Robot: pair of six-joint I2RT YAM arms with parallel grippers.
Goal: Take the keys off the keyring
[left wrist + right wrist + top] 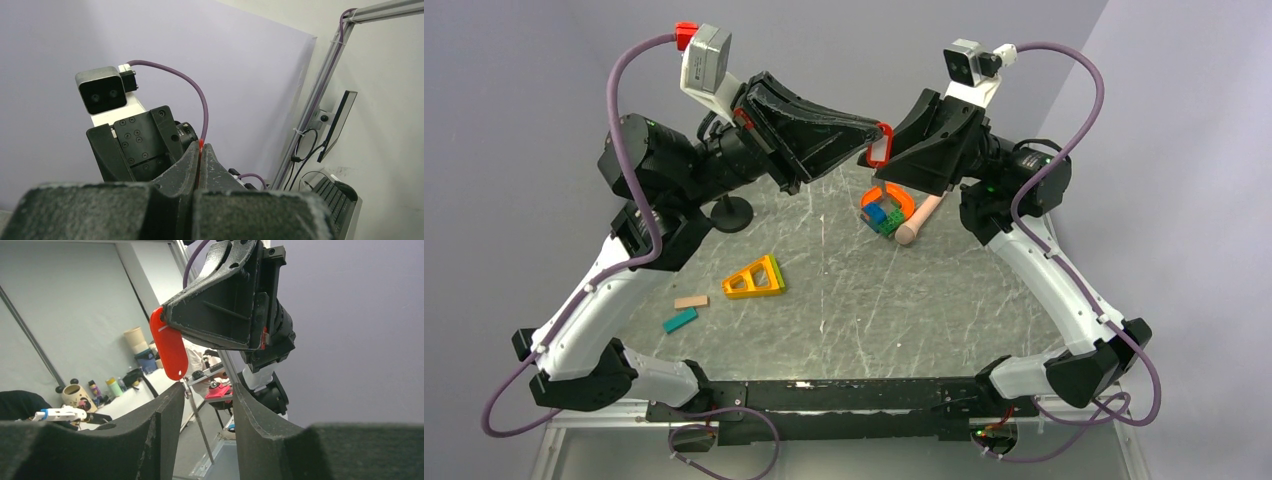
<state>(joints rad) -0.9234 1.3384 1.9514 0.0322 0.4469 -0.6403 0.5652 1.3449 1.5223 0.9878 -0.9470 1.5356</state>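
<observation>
1. Grey marbled table (874, 300): bears all the loose items below.
2. Left white-and-black arm (584, 310): rises from the near left corner and reaches toward the far middle, above the table.
3. Right white-and-black arm (1054, 280): rises from the near right corner and reaches in to meet the left one.
4. Left gripper (872, 128): black wedge-shaped fingers pressed together, clamped on item 12. A red sliver shows in the seam in its own wrist view.
5. Right gripper (207, 387): fingers apart with open background showing between them. It sits tip to tip with the left gripper, just under item 12.
6. Orange plastic loop with blue and green blocks (902, 200): lies on the table at far right of centre, below the two grippers.
7. Yellow-and-orange triangular frame piece (754, 278): lies flat, left of centre.
8. Pale wooden cylinder (919, 220): lies tilted, touching the right side of the orange loop.
9. Black round-footed stand (732, 210): upright, far left, near the left arm.
10. Teal rectangular block (680, 320): near left.
11. Tan rectangular block (691, 301): just beyond the teal one, apart from it.
12. Red oval plastic key tag (170, 347): in the air over the far middle, upper end pinched in the left gripper, hanging down.
13. Small metal ring (186, 388): at the tag's lower end, beside one right fingertip. Contact with that finger cannot be told.
</observation>
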